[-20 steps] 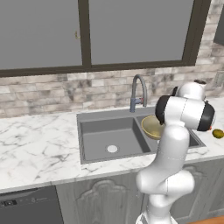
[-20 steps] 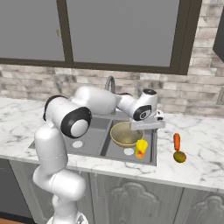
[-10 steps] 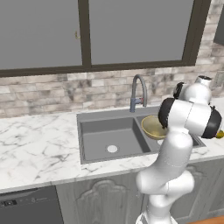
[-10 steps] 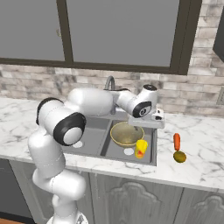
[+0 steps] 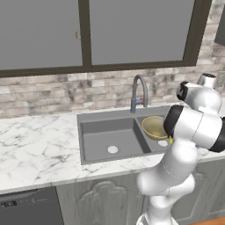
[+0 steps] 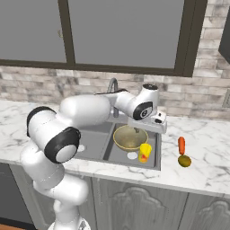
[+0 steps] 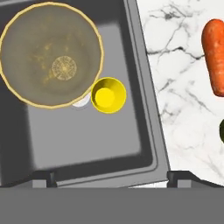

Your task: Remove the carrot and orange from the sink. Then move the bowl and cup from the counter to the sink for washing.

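So the white marble counter with grey veining (image 6: 211, 166) fills the lower right of the right base view. Set into it is the dark grey double-basin sink (image 7: 144, 105), whose right basin takes up most of the left half of the hand view.

Sitting in that basin is the wide, shallow, golden-olive bowl (image 7: 50, 61), upper left of the hand view. The small yellow tumbler cup (image 7: 108, 95) stands upright right against the bowl's rim, near the middle of the frame.

Out on the marble at the far right of the right base view, the short orange-red carrot (image 6: 181, 144) lies with its long axis running toward the back wall. The little olive-yellow round orange (image 6: 184, 161) sits just in front of it.

The gripper (image 7: 111, 177) hangs above the basin's near edge with its fingers spread wide and nothing between them. The cup and bowl lie straight ahead of the fingertips, further up the hand view.

Looks to me like all four things are already where they belong, so I reckon there's no grasp left, just pulling clear.
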